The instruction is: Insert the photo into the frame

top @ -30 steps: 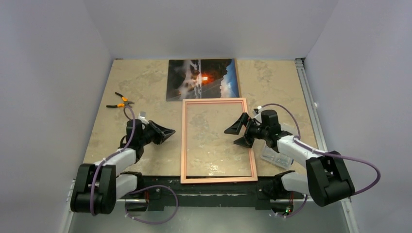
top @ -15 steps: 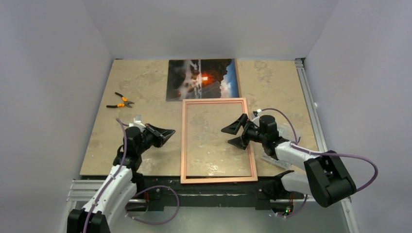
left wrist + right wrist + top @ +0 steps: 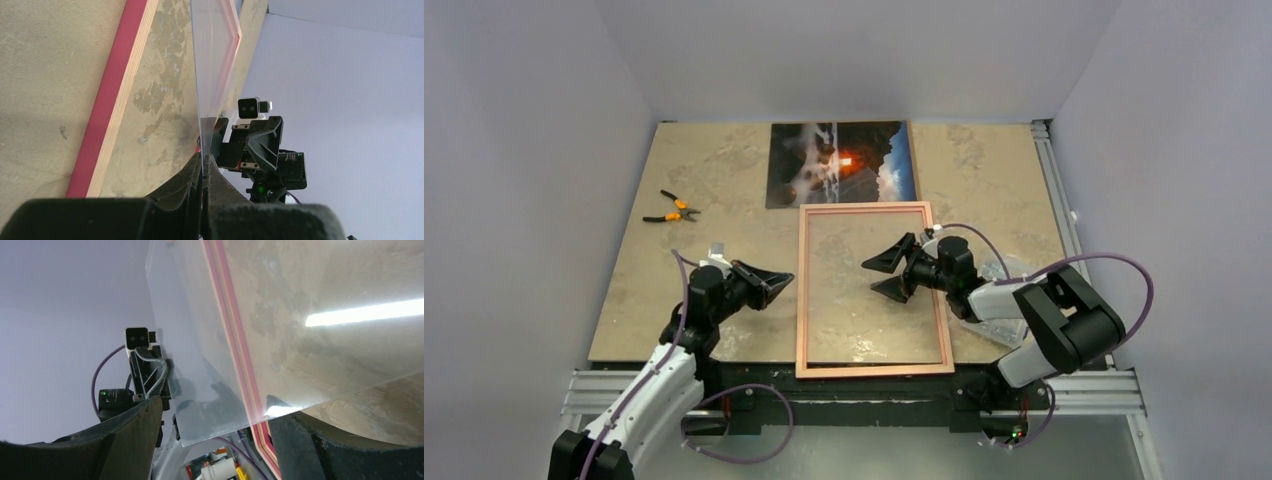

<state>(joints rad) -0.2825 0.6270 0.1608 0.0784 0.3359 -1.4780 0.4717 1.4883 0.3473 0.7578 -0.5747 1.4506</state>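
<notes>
1. The photo (image 3: 841, 163) lies face up at the far edge, just beyond the frame (image 3: 801, 320).
2. The left gripper (image 3: 202, 159) pinches the clear sheet (image 3: 190, 370), probably to clear it off the frame; the right gripper (image 3: 868, 278) gapes wide.

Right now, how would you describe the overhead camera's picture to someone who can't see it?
A pink frame lies flat on a tan table between two black-and-white robot arms, the right gripper open above it and the left gripper beside its left edge, pinching a nearly invisible clear sheet. A sunset photo lies beyond the frame, pliers far left.
</notes>
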